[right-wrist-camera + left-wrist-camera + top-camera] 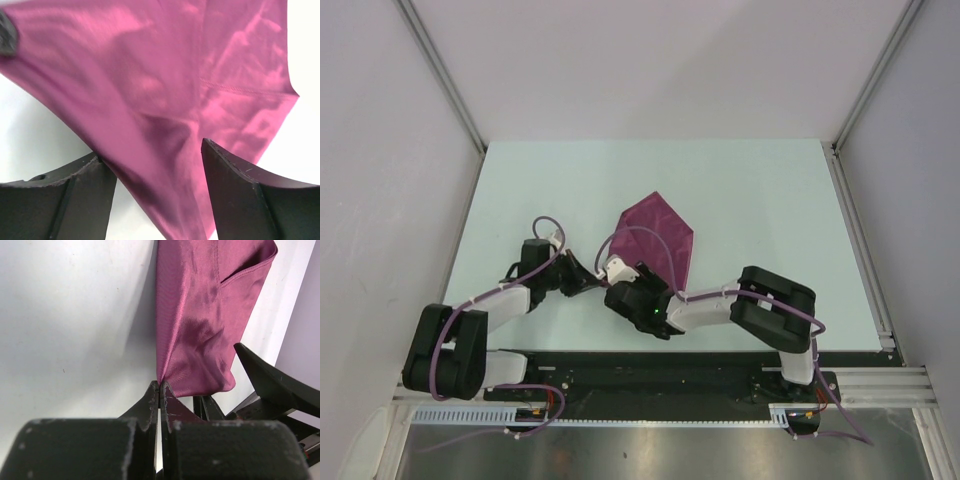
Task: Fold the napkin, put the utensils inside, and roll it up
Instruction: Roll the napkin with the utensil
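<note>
We record the napkin (660,240) as plain plum-magenta, unpatterned, with a satin sheen. We find the table (770,200) pale mint, the left gripper (160,390) and right gripper (152,150) black, and the arm cables (542,222) lilac.

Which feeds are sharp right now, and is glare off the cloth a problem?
Top external: evenly lit and sharp, the napkin small. Left wrist: mild sheen on it; the left gripper blurs near the lens. Right wrist: bright sheen patches, cloth slightly soft, the right gripper sharp.
</note>
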